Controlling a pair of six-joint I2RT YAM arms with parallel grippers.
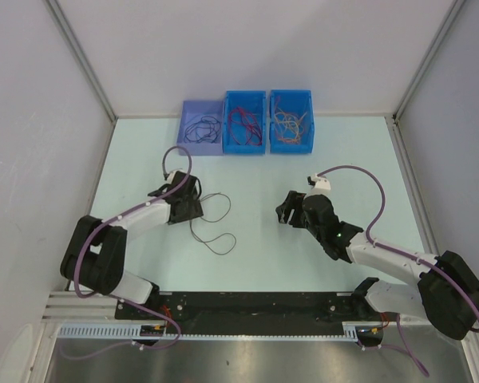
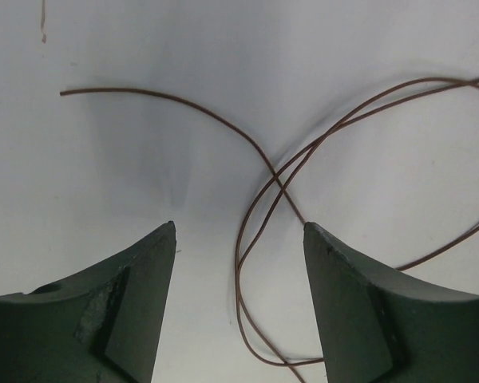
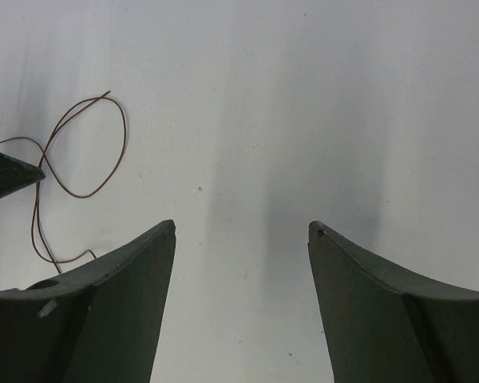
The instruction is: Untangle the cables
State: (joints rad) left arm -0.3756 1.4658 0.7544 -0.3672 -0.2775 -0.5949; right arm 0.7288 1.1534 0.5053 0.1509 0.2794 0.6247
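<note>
Running off-frame past the left tool [image 2: 239, 227], one thin brown cable [image 2: 281, 183].

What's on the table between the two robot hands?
In the top view, one loose thin cable loops beside the left gripper; from there to the right gripper the table is bare.

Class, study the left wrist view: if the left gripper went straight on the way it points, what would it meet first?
Probably the thin brown cable, whose strands cross just ahead of the open left gripper, then the table. Depth is unclear.
</note>
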